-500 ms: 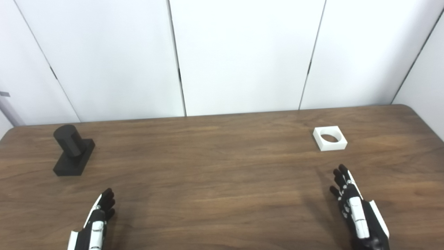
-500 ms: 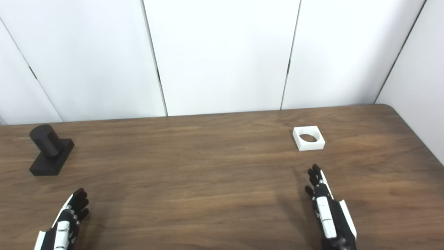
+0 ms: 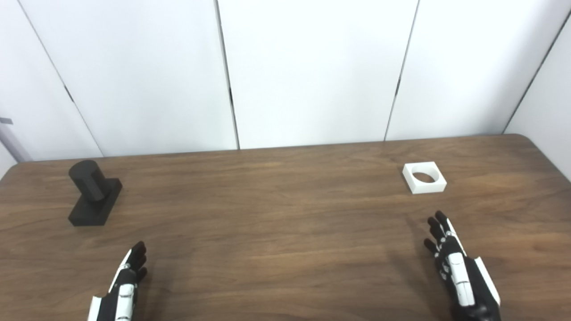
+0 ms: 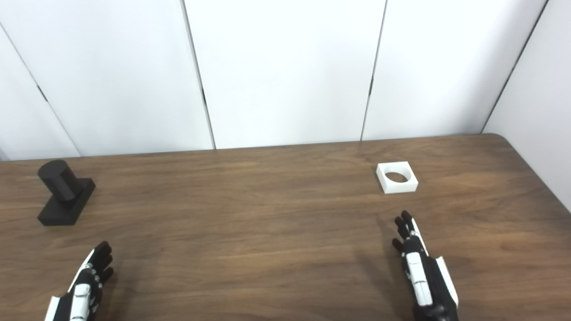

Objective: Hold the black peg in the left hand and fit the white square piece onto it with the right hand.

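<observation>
nothing is done yet. the peg point(image 3: 92, 191) stands upright on its base at the far left of the table point(image 3: 276, 232), and the white piece point(image 3: 424, 177) lies flat at the far right, well apart from it. the left hand point(image 3: 122, 285) and right hand point(image 3: 459, 272) hover near the front edge, each empty, fingers straight and close together. both grasps and the fitting are left, as i judge it.

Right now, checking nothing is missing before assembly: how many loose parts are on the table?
2. The black peg stands far left; the white square piece lies far right. Nothing appears hidden.
</observation>
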`<action>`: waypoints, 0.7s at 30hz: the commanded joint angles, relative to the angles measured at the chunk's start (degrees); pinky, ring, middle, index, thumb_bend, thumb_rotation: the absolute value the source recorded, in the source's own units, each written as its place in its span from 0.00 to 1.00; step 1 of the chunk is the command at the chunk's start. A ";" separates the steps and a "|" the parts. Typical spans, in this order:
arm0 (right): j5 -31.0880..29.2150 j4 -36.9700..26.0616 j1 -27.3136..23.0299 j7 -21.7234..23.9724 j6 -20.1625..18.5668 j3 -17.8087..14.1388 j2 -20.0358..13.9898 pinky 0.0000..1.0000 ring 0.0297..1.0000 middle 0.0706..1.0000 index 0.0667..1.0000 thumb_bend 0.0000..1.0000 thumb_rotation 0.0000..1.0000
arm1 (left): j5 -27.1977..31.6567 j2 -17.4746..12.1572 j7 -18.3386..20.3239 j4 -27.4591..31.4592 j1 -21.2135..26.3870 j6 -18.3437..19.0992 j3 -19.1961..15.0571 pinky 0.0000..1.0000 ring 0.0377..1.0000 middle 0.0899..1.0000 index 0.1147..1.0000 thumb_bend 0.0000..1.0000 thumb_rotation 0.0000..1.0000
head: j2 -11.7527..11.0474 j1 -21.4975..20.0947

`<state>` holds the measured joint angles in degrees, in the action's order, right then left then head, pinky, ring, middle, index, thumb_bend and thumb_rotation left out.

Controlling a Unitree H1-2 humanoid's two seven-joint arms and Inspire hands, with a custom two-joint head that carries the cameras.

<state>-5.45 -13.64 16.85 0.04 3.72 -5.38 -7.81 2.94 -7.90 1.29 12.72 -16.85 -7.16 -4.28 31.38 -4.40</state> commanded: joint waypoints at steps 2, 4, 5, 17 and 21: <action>0.02 0.52 -0.67 -0.35 -0.91 0.04 1.39 1.00 1.00 0.97 0.99 0.49 1.00 | 0.08 0.71 0.12 0.43 0.65 -0.58 0.18 0.97 0.97 0.96 0.93 0.49 1.00 | -0.07 2.33; -0.53 0.27 -0.55 -0.32 -1.15 -0.23 1.34 1.00 1.00 0.97 0.99 0.50 1.00 | -0.17 0.85 0.09 0.55 0.50 -0.92 0.33 0.97 0.96 0.95 0.93 0.49 0.99 | -0.27 4.65; -0.86 0.30 -0.47 -0.11 -0.86 -0.34 1.16 1.00 1.00 0.97 0.99 0.50 1.00 | -0.24 0.80 0.25 0.44 0.43 -1.40 0.49 0.96 0.96 0.95 0.93 0.48 0.99 | -0.54 6.06; -5.47 2.64 -0.40 2.64 2.74 -1.37 -0.39 1.00 1.00 1.00 1.00 0.52 1.00 | -2.33 3.15 -1.67 -0.62 -0.07 -2.17 1.99 0.89 0.91 0.91 0.87 0.47 0.88 | -5.47 16.57; -5.20 3.27 -0.56 3.33 3.02 -1.34 -0.92 1.00 1.00 1.00 1.00 0.54 1.00 | -3.48 3.18 -2.23 -0.06 -0.21 -1.55 2.66 0.87 0.90 0.90 0.87 0.48 0.86 | -6.73 17.66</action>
<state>-10.69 -12.83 16.60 2.75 5.07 -6.27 -8.42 0.24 -7.30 -0.42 12.70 -16.96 -7.82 -2.26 24.61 13.18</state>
